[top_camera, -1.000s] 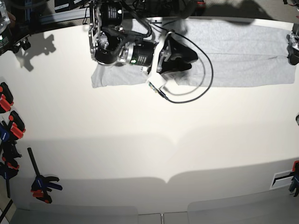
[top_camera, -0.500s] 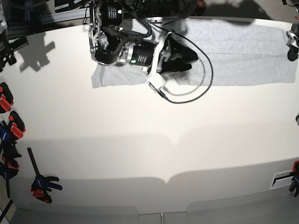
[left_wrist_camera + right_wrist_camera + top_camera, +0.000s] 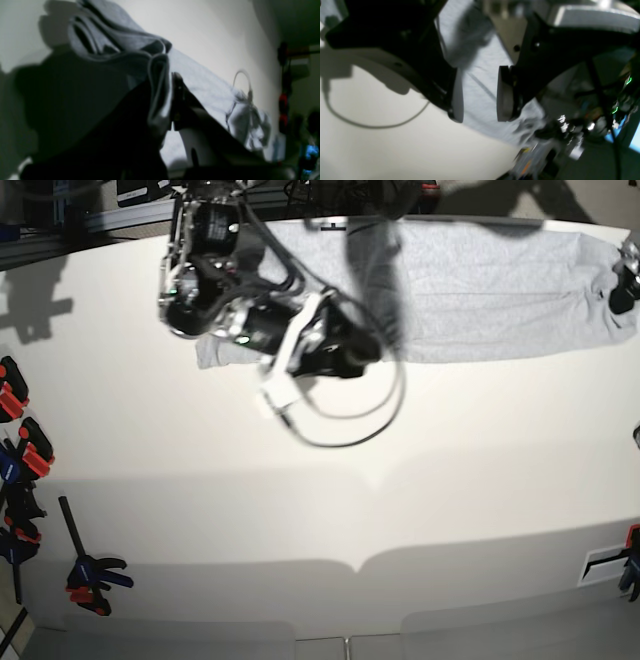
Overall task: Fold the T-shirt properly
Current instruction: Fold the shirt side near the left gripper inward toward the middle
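Since a second ago the right arm has swung down and toward the base view's left, its black cable loop trailing lower across the table [image 3: 300,510], and the T-shirt's [image 3: 480,290] edge by the left gripper [image 3: 624,280] has bunched up.

That left gripper is clamped on a gathered, layered fold of the T-shirt [image 3: 157,100], the grey cloth pinched between its dark jaws and rising above them in rumpled ridges. The right gripper [image 3: 480,97] has its pads [image 3: 503,97] apart with nothing between them; grey fabric lies beyond the gap, the white table to one side.

Only the left wrist view shows the pinched fold up close; in the base view this gripper sits almost cut off at the frame's edge, at the shirt's end. The base view alone shows the whole garment stretched flat as a long band along the table's far side, the right gripper [image 3: 345,350] hovering just off its near edge. Clamps [image 3: 25,450] line the table's side.
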You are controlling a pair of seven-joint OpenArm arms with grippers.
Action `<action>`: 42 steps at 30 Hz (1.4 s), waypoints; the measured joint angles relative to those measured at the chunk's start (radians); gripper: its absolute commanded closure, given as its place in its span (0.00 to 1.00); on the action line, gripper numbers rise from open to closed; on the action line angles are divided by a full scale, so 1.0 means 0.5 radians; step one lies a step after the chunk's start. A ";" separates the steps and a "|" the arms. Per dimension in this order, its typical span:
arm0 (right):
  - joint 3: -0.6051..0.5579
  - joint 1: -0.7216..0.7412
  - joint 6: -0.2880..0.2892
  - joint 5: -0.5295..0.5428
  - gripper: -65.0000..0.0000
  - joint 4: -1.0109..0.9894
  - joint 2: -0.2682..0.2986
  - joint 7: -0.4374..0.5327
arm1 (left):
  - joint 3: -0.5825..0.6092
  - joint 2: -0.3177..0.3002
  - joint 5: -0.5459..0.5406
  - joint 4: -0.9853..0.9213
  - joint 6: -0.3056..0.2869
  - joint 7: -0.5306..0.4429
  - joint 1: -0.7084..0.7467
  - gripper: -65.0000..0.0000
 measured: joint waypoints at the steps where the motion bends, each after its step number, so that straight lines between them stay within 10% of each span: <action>1: 0.070 0.002 0.000 0.001 0.67 0.000 -0.001 -0.001 | 0.001 0.043 -0.001 0.070 0.000 0.014 0.028 1.00; 15: 0.976 -0.015 0.000 0.133 0.67 0.000 0.018 -0.008 | 0.002 0.522 0.014 0.844 0.001 0.175 0.075 1.00; 42: 1.050 -0.082 0.000 0.129 0.67 -0.001 0.133 -0.044 | 0.471 0.752 0.020 0.971 0.002 0.140 0.021 1.00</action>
